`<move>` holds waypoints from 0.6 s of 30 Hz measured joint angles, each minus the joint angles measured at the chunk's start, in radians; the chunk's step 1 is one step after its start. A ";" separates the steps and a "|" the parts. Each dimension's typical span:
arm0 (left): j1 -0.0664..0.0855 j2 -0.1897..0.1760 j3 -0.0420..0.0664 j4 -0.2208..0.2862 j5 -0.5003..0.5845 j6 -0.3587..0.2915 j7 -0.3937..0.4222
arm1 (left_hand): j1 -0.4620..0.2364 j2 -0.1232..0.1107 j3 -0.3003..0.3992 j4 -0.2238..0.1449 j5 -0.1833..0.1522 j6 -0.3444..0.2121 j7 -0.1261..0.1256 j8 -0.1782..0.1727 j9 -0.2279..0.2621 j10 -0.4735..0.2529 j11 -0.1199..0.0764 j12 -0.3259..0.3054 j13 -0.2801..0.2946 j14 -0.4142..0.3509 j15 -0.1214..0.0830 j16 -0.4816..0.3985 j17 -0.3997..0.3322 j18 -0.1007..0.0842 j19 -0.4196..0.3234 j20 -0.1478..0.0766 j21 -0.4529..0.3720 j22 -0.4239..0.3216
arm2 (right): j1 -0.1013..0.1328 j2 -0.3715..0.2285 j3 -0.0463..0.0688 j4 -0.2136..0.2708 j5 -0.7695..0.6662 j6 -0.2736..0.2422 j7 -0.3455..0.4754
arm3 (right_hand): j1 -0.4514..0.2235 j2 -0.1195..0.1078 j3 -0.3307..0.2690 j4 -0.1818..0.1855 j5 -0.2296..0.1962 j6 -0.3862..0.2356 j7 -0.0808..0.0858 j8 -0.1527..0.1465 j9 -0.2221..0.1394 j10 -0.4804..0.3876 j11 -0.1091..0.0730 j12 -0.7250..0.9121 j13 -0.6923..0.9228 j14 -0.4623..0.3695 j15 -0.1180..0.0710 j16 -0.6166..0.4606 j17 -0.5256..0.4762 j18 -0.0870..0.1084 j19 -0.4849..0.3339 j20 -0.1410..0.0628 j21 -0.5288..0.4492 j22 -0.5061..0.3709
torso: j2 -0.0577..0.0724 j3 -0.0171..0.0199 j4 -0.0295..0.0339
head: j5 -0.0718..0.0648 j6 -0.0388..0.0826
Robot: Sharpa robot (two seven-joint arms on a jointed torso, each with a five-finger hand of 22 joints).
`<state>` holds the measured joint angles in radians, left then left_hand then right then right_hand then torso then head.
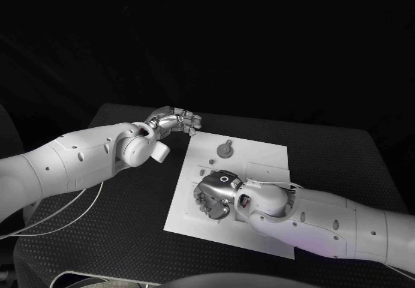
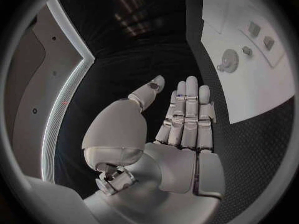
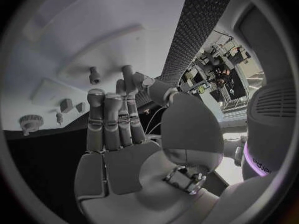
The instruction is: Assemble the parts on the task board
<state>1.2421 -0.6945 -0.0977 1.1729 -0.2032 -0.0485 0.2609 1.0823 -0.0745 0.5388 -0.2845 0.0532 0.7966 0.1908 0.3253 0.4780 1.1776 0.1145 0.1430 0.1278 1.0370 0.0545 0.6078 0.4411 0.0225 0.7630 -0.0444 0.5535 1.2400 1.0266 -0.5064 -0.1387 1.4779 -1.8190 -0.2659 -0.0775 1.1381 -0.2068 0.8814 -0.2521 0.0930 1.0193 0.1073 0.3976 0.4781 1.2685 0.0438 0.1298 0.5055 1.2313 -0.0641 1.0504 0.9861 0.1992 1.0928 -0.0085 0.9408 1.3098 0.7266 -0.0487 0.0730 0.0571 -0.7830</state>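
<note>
Task board (image 1: pixel 259 157) lies flat in the middle of the black table (image 1: pixel 104 240), its long side running away from the robot. A round gear-like part (image 1: pixel 225 150) sits on the far portion of the board; in the left wrist view the same gear (image 2: pixel 228 60) lies beside several small block parts (image 2: pixel 254 29) near a raised strip. A small peg (image 3: pixel 94 75) stands upright on the board in the right wrist view.

Left hand (image 1: pixel 176 122) hovers off the board, just beyond its far left corner, over bare table. Fingers (image 2: pixel 187 109) straight and together, thumb apart; it grasps nothing.

Right hand (image 1: pixel 216 193) is over the near left part of the board, covering that area from the head camera. Fingers (image 3: pixel 112 119) extended upright, side by side, a small peg between the index finger and the thumb: not yet released.

A white cable (image 1: pixel 65 213) loops over the table under the left arm.
</note>
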 measured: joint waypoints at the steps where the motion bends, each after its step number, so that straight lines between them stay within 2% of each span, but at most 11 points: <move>1: 0.000 0.000 0.000 0.000 0.000 0.000 0.000 | 0.000 0.000 0.000 0.000 0.000 0.000 0.000 0.000 0.000 0.000 0.000 0.000 0.000 0.000 0.000 0.000 0.000 0.000 0.000 0.000 0.000 0.000 | 0.000 0.000 0.000 0.000 0.002 0.000 0.000 | 0.000 0.000 0.000 0.000 0.000 0.000 0.000 0.000 0.000 0.000 0.000 0.000 0.000 0.000 0.000 0.000 0.000 0.000 0.000 0.000 0.000 0.000 | 0.000 0.0003 0.0000 | 0.000 0.000; 3: 0.000 -0.001 0.000 0.000 0.000 0.000 -0.001 | 0.000 0.000 0.000 0.000 0.000 0.000 0.000 0.000 0.000 0.000 0.000 0.000 0.000 0.000 0.000 0.000 0.000 0.000 0.000 0.000 0.000 0.000 | 0.000 0.000 -0.001 -0.001 0.005 -0.001 -0.001 | -0.023 -0.019 -0.012 0.003 0.016 -0.020 0.008 -0.016 -0.006 -0.020 0.009 -0.015 -0.006 -0.013 0.013 -0.005 -0.004 0.000 -0.004 0.004 -0.001 -0.001 | 0.000 0.0004 -0.0001 | -0.001 0.001; 5: 0.000 -0.001 0.000 0.000 0.000 0.000 -0.001 | 0.000 0.000 0.000 0.000 0.000 0.000 0.000 0.000 0.000 0.000 0.000 0.000 0.000 0.000 0.000 -0.003 0.001 0.000 0.000 0.000 0.000 0.000 | -0.003 0.000 -0.005 -0.003 0.008 0.001 -0.002 | -0.062 -0.041 -0.056 -0.002 0.031 -0.082 0.031 -0.051 -0.020 -0.083 0.035 -0.050 -0.024 -0.034 0.031 -0.018 -0.013 0.000 -0.023 0.010 -0.004 -0.001 | 0.000 0.0004 -0.0001 | -0.002 0.001; 8: 0.000 -0.001 0.000 0.000 0.000 0.000 -0.002 | -0.005 0.005 -0.003 0.003 0.000 -0.002 0.002 0.000 -0.001 0.000 0.000 0.000 -0.001 0.000 0.000 -0.004 0.002 0.000 0.000 0.000 -0.004 0.001 | -0.007 -0.002 -0.007 -0.005 0.011 0.004 -0.004 | -0.072 -0.050 -0.101 -0.012 0.035 -0.117 0.052 -0.068 -0.027 -0.125 0.050 -0.061 -0.034 -0.048 0.043 -0.019 -0.024 0.000 -0.039 0.021 -0.008 0.000 | 0.000 0.0004 -0.0002 | -0.002 0.001; 12: 0.000 -0.001 0.000 0.000 0.000 0.000 -0.003 | -0.005 0.005 -0.003 0.003 0.000 -0.004 0.004 0.000 -0.001 0.000 0.000 0.000 -0.001 0.000 0.000 -0.004 0.003 0.000 0.000 0.000 -0.004 0.001 | -0.006 -0.003 -0.006 -0.004 0.013 0.003 -0.006 | -0.076 -0.055 -0.128 -0.014 0.035 -0.137 0.064 -0.074 -0.032 -0.149 0.061 -0.061 -0.040 -0.055 0.050 -0.018 -0.033 0.000 -0.044 0.026 -0.008 0.000 | 0.000 0.0004 -0.0001 | -0.002 0.001; 18: 0.000 -0.001 0.000 0.000 0.000 0.000 -0.004 | -0.005 0.005 -0.003 0.003 0.000 -0.007 0.000 0.000 -0.001 0.000 0.000 0.000 -0.001 0.000 0.000 -0.008 0.005 0.000 0.000 0.000 -0.004 0.001 | -0.006 -0.010 -0.006 -0.002 0.015 -0.004 -0.008 | -0.073 -0.058 -0.132 -0.010 0.035 -0.143 0.064 -0.078 -0.033 -0.156 0.062 -0.061 -0.041 -0.057 0.052 -0.013 -0.037 0.000 -0.047 0.028 -0.012 0.000 | 0.000 0.0004 0.0003 | -0.002 0.001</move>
<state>1.2421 -0.6960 -0.0978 1.1727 -0.2033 -0.0486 0.2564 1.0774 -0.0696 0.5358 -0.2814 0.0532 0.7895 0.1910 0.3253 0.4768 1.1776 0.1145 0.1430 0.1269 1.0370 0.0545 0.6001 0.4457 0.0224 0.7629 -0.0443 0.5496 1.2408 1.0209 -0.5165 -0.1451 1.4762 -1.8035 -0.2694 -0.0860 1.0652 -0.2647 0.7491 -0.2621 0.1279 0.8764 0.1712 0.3192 0.4450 1.1129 0.1056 0.0684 0.4641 1.1747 -0.0122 1.0369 0.9488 0.1991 1.0462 0.0195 0.9292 1.3100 0.7269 -0.0483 0.0732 0.0550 -0.7819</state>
